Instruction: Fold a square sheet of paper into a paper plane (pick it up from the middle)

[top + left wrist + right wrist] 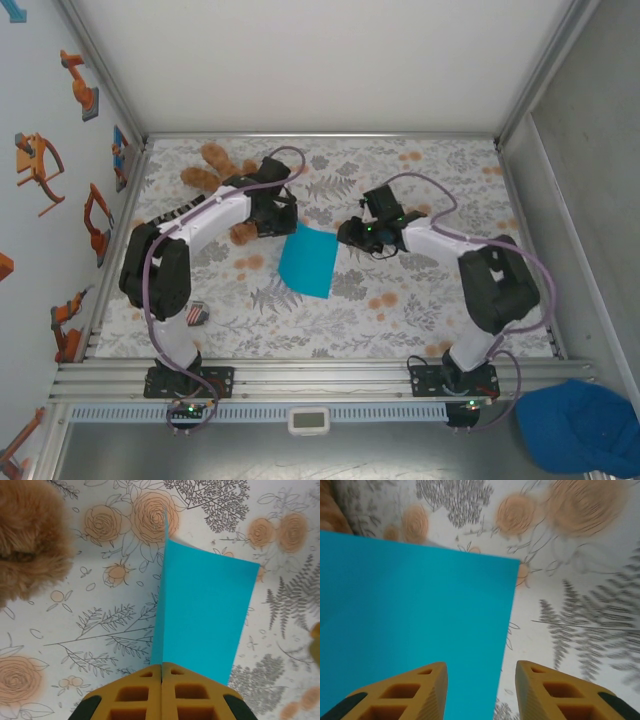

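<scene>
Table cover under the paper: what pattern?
White tablecloth with orange roses and grey fern and leaf sprigs; clearest in the left wrist view.

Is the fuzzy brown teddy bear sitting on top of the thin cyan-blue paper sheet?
No, the fuzzy brown teddy bear lies beside the thin cyan-blue paper sheet, with flowered tablecloth showing between them.

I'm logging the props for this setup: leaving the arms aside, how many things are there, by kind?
square sheet of paper: 1
teddy bear: 1
blue fabric cap: 1
small striped items: 2
small white device: 1
Total: 6
</scene>
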